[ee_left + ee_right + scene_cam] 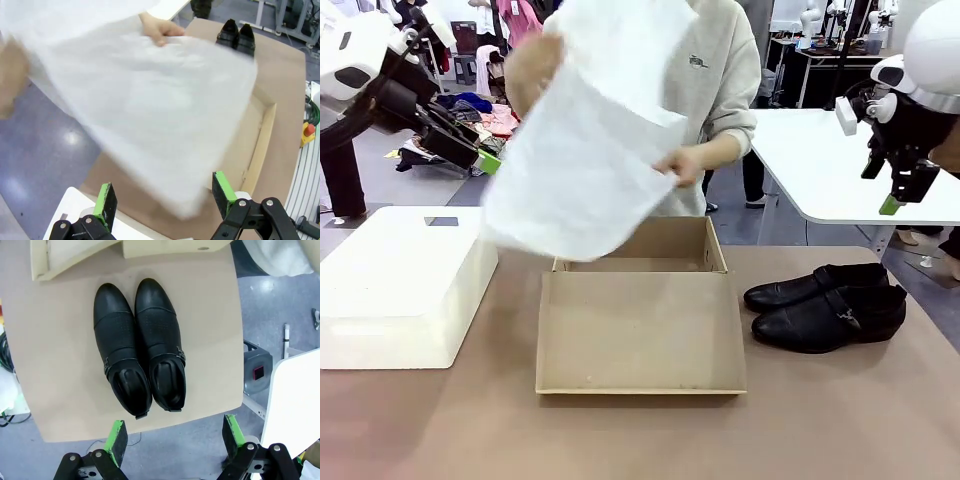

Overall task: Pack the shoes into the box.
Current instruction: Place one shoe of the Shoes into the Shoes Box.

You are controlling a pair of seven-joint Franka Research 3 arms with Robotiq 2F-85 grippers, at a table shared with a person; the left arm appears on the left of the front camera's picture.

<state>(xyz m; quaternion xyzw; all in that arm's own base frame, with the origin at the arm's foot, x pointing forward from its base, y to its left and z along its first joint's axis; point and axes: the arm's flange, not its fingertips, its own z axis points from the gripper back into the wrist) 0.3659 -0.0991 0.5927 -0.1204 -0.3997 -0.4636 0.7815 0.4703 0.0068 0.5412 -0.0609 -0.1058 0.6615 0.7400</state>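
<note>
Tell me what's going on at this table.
A person across the table holds a white tissue sheet up over the open box. The shoes sit side by side on the table to the box's right, not packed yet. The left gripper and the right gripper are open and hold nothing, the right one looking down at the shoes.

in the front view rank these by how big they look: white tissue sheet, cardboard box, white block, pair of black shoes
Largest: brown cardboard shoebox and the held-up white tissue paper sheet look about alike; the sheet is blurred, so unranked.
Next: white rounded rectangular block.
Smallest: pair of black leather dress shoes.
</note>
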